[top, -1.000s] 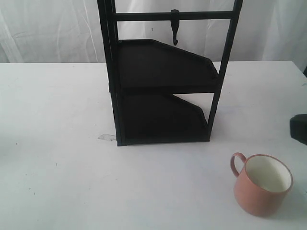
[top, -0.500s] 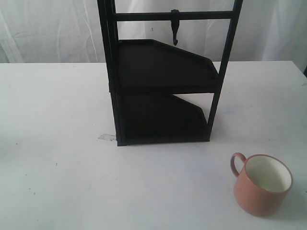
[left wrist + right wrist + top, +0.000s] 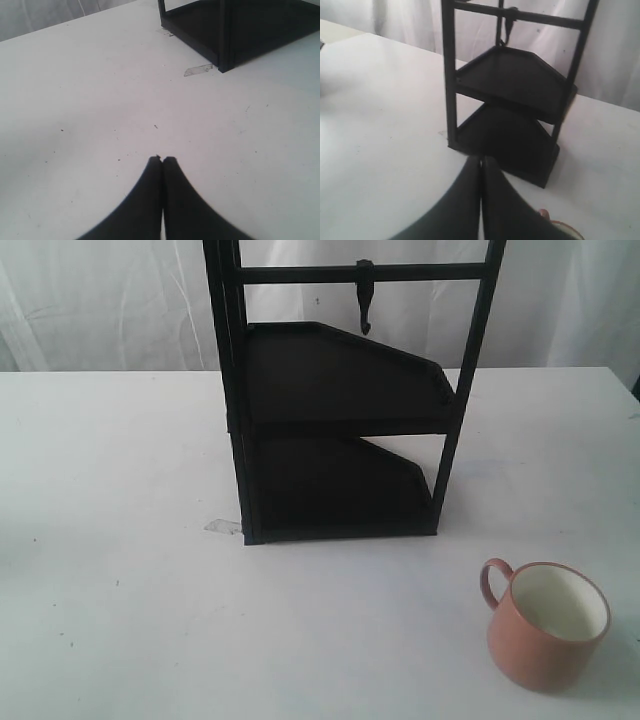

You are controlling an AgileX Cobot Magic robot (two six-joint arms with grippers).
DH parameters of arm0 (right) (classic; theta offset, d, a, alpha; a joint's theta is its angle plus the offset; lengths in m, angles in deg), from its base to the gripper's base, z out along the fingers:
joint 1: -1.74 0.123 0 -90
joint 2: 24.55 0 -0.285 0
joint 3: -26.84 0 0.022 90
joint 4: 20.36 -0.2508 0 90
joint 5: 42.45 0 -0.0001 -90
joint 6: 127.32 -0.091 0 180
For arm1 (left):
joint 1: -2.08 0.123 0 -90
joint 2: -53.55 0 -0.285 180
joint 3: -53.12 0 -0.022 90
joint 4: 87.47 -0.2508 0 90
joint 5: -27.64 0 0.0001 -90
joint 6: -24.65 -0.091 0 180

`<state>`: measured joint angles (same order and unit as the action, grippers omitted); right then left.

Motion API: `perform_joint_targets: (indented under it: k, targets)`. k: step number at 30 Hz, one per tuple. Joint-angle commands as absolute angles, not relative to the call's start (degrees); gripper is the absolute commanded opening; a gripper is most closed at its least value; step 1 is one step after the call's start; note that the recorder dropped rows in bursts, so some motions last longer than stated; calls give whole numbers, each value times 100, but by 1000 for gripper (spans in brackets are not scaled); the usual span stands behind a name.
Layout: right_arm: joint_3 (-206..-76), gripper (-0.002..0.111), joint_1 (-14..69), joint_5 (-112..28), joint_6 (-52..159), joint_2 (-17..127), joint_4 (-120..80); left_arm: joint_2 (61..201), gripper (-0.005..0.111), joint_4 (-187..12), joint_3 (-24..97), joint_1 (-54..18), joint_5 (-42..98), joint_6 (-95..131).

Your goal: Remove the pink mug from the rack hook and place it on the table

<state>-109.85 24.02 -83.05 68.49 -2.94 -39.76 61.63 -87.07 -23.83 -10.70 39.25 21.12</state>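
We see a big white counter that spreads out wide. A tall black rack with two shelves stands on it, near the back middle. The pink mug sits upright on the counter, in front of the rack and off to the right, well apart from it. Its handle points left and its inside is white. The left end effector is over a bare part of the counter, and its two dark fingers are pressed together. The right end effector faces the rack, and its fingers are pressed together too. The small black rack hook hangs from a crossbar of the rack, just above the upper shelf. A tiny see-through scrap lies on the counter just beside the rack's front left foot.
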Motion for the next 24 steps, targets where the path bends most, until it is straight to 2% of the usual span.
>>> perform_joint_targets:
  k: [1,5,12,24]
  targets:
    - [-10137,0,2393,-7176,5568,-708,-3045,6133,0,-8669,-2410,-1066,3932,2149]
    - [-9174,0,2393,-6092,5393,-1111,-2824,6133,0,-8669,-2410,-1066,3932,2149]
    - [-8158,0,2393,-6018,5390,-1676,-2809,6133,0,-8669,-2410,-1066,3932,2149]
    - [-7594,0,2393,-5615,5390,-1676,-2780,6133,0,-8669,-2410,-1066,3932,2149]
